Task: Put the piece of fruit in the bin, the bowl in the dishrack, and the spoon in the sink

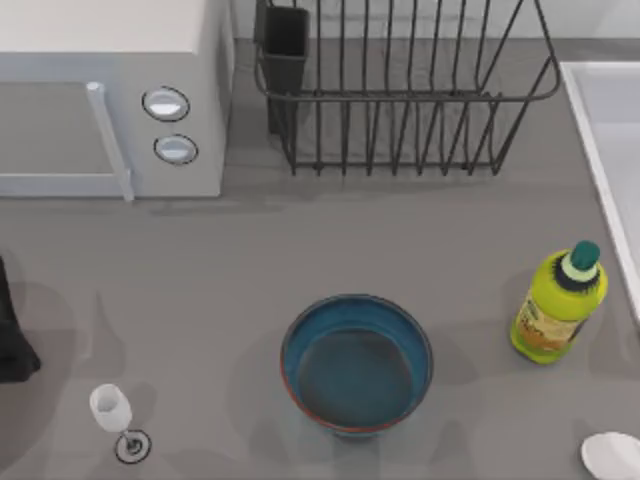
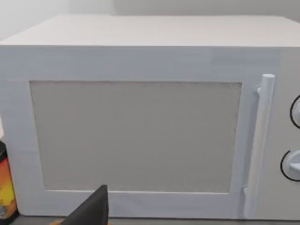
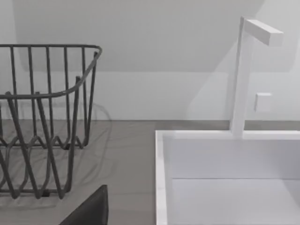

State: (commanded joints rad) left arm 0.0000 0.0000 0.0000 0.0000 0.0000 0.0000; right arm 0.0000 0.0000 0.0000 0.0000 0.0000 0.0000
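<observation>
The bowl [image 1: 357, 364] sat upright on the grey surface [image 1: 300, 250], near the front, well apart from the dishrack [image 1: 400, 90] at the back. The sink [image 1: 610, 150] lay along the right edge. Whether either pincer stood apart, I cannot tell.

The black wire dishrack [image 3: 47, 117] stands on the grey table [image 3: 122, 159] beside the white sink [image 3: 161, 178], whose squared faucet [image 3: 243, 70] rises behind it.

The sink [image 1: 600, 120] and spoon [image 1: 612, 455], both right of the bowl [image 1: 357, 362], are running off the top view's edge.
</observation>
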